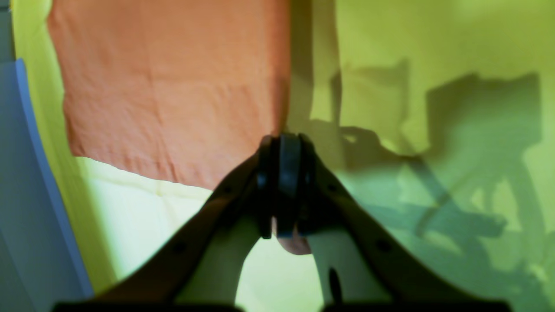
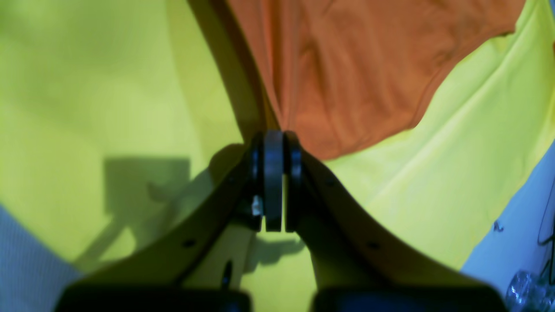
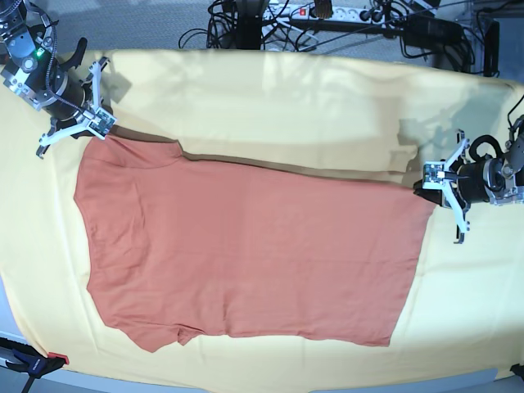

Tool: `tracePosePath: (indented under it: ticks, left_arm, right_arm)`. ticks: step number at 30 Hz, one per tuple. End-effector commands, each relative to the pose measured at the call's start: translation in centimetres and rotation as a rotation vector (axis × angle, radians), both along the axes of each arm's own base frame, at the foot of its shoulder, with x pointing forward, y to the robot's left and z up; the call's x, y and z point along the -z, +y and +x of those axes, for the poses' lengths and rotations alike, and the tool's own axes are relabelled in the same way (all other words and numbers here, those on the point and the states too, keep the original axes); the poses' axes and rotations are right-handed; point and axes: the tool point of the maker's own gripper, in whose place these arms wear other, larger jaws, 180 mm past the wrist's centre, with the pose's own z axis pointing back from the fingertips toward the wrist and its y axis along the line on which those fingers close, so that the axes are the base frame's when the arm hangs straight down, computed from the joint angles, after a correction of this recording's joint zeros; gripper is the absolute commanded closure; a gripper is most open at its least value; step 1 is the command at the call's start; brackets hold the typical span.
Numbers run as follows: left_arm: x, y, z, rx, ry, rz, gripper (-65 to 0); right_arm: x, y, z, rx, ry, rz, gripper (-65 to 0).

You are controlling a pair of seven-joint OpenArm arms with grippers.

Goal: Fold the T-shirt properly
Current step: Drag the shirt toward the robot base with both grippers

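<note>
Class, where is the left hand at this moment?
In the base view, the left hand is at the right, shut on the T-shirt at its far right corner, over the yellow cloth.

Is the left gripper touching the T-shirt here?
Touching. The left wrist view shows the left gripper shut on the T-shirt corner, with a bit of orange cloth poking out behind the closed jaws.

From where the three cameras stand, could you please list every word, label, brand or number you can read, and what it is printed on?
None can be read.
T-shirt: plain, no print or label showing.
Yellow cloth: plain.
Left gripper and right gripper: no legible markings.
Power strip: any lettering is too small to read.
</note>
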Motion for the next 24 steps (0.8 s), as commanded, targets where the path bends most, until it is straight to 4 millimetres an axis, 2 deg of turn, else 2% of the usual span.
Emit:
tracePosePath:
  ticks: [1, 5, 8, 13, 16, 19, 24]
  left_arm:
    - [-1.5, 0.3, 0.5, -0.002, -0.026, -0.007, 0.0]
    - [-1.8, 0.0, -0.5, -0.003, 0.001, -0.037, 0.0]
    - [-1.3, 0.1, -2.2, 0.013, 0.038, -0.025, 0.0]
    - [-0.1, -0.2, -6.1, 0.063, 0.123, -0.001, 0.0]
    - [0.5, 0.0, -8.7, 0.091, 0.183, 0.021, 0.0]
    - [0.8, -0.1, -11.1, 0.123, 0.238, 0.037, 0.0]
    - [0.6, -0.4, -13.6, 0.172, 0.282, 0.07, 0.0]
  right_arm:
    - [-0.7, -0.4, 0.4, -0.009, -0.014, -0.028, 0.0]
    - [0.1, -1.6, -0.8, 0.02, 0.048, -0.093, 0.0]
    - [0.3, -1.6, -2.4, 0.02, 0.088, -0.122, 0.0]
    - [-0.4, -0.7, -4.4, -0.017, 0.08, -0.157, 0.0]
    - [-0.7, -1.2, -5.3, -0.018, 0.054, -0.219, 0.0]
    - [-0.1, -1.6, -6.8, -0.016, 0.087, -0.243, 0.0]
    - [0.6, -2.4, -8.7, 0.006, 0.152, -0.282, 0.0]
